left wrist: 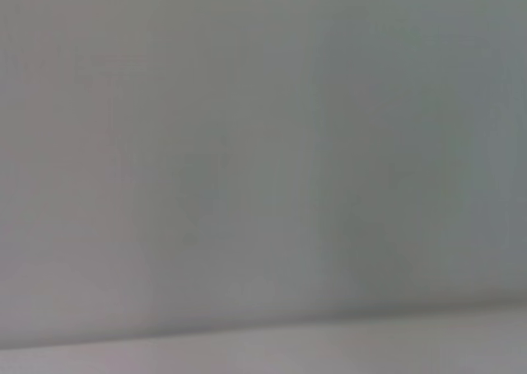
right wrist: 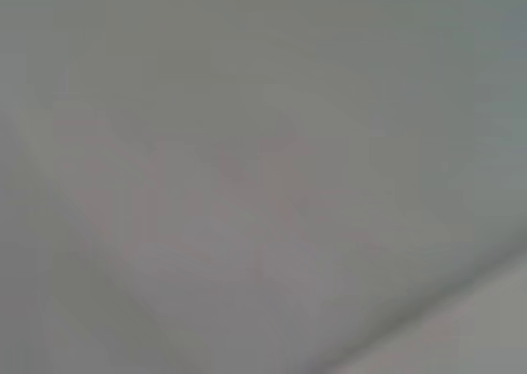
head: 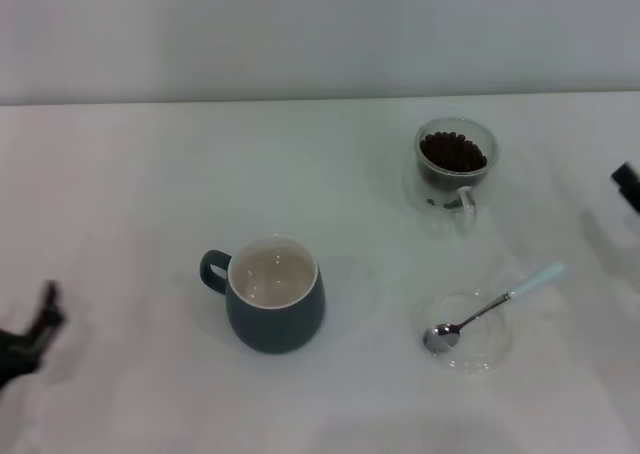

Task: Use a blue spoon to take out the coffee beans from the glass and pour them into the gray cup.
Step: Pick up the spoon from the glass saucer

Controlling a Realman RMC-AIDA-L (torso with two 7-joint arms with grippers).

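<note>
left gripper (head: 35, 329): near left edge, moving, finger state cannot be told. blue spoon (head: 490, 306): untouched, bowl resting in shallow glass dish (head: 466, 356), handle over its rim. gray cup (head: 272, 306): centre, inside bare. glass (head: 455, 164): far right, holding all the coffee beans (head: 453, 152). right gripper (head: 627, 184): right edge, state unclear. nothing scooped; whole task remains.

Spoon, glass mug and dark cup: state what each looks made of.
The blue spoon: shiny, reflective bowl and neck, likely metal; matte pale-blue handle, perhaps plastic or coated. The glass: clear, seemingly double-walled glass; the coffee beans show through. The gray cup: smooth dark outside, cream inside, probably glazed ceramic.
</note>
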